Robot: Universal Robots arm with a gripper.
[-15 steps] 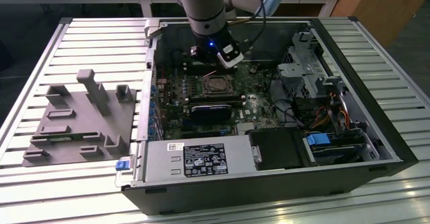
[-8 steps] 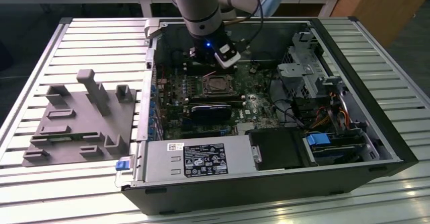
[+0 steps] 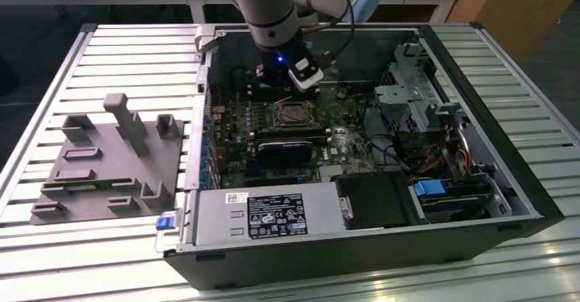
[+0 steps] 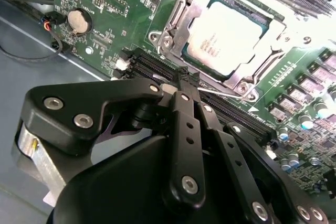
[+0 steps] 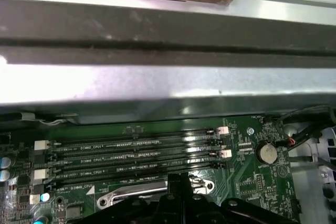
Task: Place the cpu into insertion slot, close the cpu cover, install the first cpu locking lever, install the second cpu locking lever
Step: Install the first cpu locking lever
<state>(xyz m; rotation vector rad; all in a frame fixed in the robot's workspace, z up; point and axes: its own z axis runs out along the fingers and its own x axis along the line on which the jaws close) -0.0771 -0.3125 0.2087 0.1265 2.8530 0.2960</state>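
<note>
table (image 3: 507, 275) was slatted metal, spanning the whole exterior view; open computer case (image 3: 299, 265) lay on it, centre to lower right of the frame; arm (image 3: 272, 10) came down into the case from the upper centre; grey holder block (image 3: 100, 173) sat on the table at the exterior view's left, apart from the case; silver power supply (image 3: 263, 214) sat low in the case, lower centre; green motherboard (image 3: 349, 142) sat above it, mid-frame; gripper (image 4: 187, 80) was closed, fingers together, nothing seen between them, tips over the memory slots (image 5: 136, 153) just beside the socket (image 3: 276, 114); contact with the board: cannot tell; black fan card (image 3: 281, 151) lay just below the socket in the exterior view; cover (image 4: 181, 19) lay flat down around the cpu (image 4: 226, 38); cpu was seated in the socket, pale face showing through the cover window; coin battery (image 4: 79, 22) sat on the board, well apart from the socket.
</note>
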